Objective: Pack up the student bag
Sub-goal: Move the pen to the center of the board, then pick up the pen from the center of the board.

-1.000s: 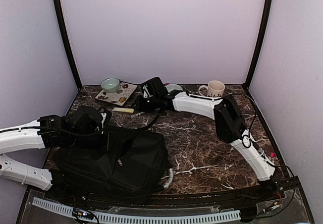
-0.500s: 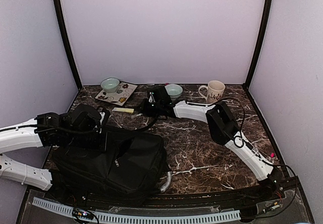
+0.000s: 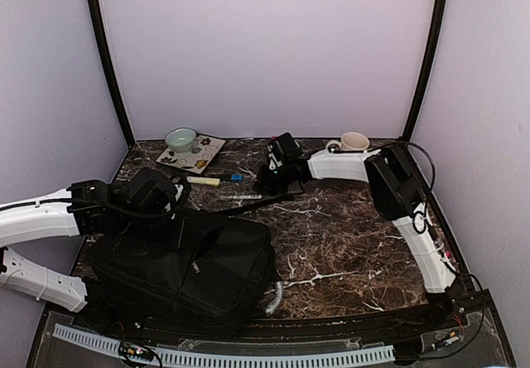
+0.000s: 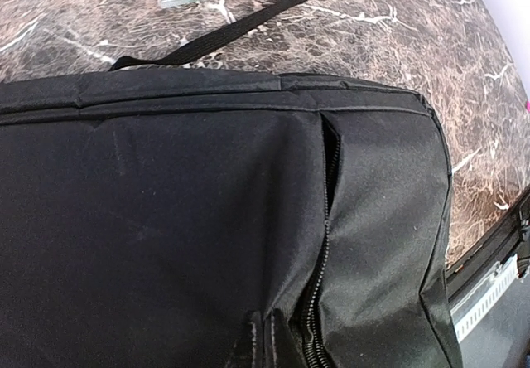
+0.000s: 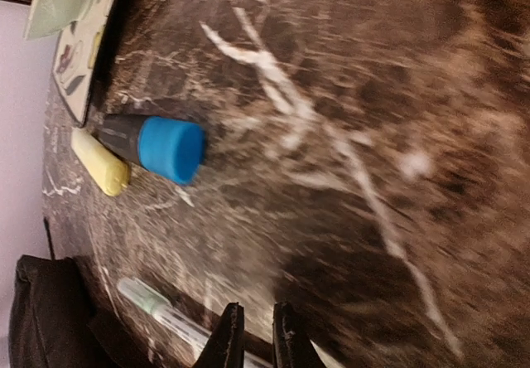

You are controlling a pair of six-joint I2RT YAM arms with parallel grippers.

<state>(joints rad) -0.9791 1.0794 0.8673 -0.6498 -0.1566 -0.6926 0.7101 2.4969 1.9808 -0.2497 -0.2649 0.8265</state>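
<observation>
Marbled worktop (image 3: 348,235), with the student bag (image 3: 182,264) lying flat at the front-left corner, long axis roughly left-right and its top edge facing the back wall. A zip slit (image 4: 330,165) near the bag's right end is partly open, and a loose strap (image 4: 232,30) trails off toward the middle. The left pincer (image 3: 170,219) sits at the middle of the bag, beside the zip slit, with jaws together; can't tell whether any fabric is nipped in them. The right arm reaches across to the back-centre, and the right pincer (image 5: 255,339) has its tips a narrow gap apart with bare worktop showing between them, nothing clamped. At the back there's a mug (image 3: 354,142) on the right and a pale bowl (image 3: 180,138) on the left. Loose small items lie between the right pincer and the bag: a blue-capped marker (image 5: 161,147), a yellow stick (image 5: 99,165) just beside it, and a clear pen (image 5: 157,306). Key relation: the pen lies just beside the right pincer's tips on the bag side, long axis roughly left-right across the worktop, running under the tips at a slant. The right arm is clearly the nearer one. From there the bag is front-left, so the likely call is right arm picks, left arm tends the opening. The slit looks narrow, so there's a risk of snagging on entry.
</observation>
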